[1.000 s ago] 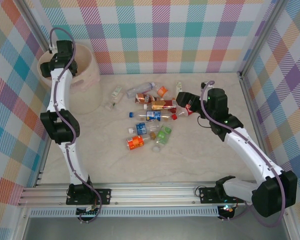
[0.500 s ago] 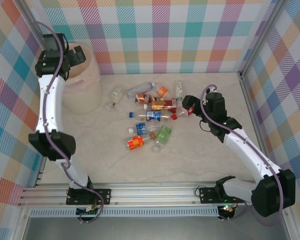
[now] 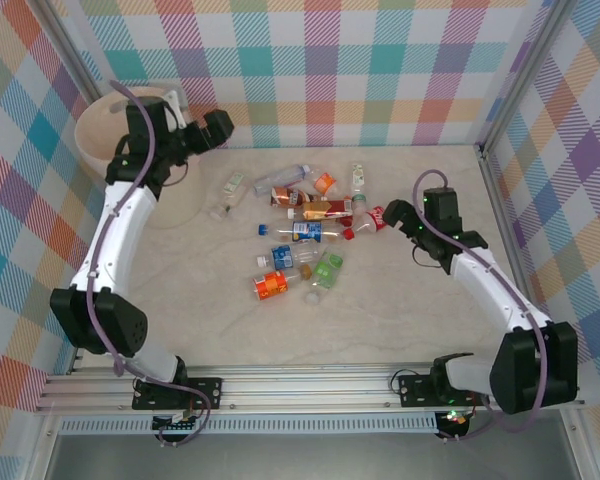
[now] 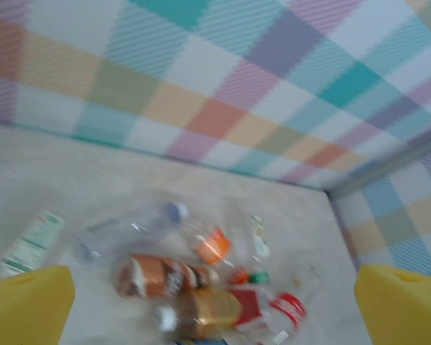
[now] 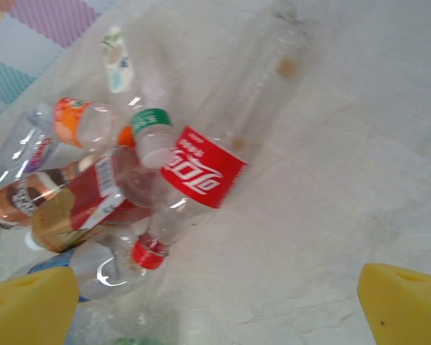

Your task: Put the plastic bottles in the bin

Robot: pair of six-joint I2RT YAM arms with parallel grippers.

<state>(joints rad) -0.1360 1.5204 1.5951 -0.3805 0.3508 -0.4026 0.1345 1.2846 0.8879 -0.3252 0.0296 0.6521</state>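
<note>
since my left hand (image 3: 217,128) has swung off the bin (image 3: 88,118), wide open and empty, i think it goes for more plastic bottles (image 3: 305,225) on the table (image 3: 430,320); my right hand (image 3: 392,213), open too, holds nothing.

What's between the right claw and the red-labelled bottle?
Only bare tabletop separates the open right claw from the red-labelled bottle, per the right wrist view.

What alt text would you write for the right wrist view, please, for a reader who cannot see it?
A clear plastic bottle with a red label lies on the pale table, its red cap pointing lower left into a cluster of other plastic bottles. The right end effector hangs open, its yellow fingertips at the bottom corners, holding nothing.
</note>
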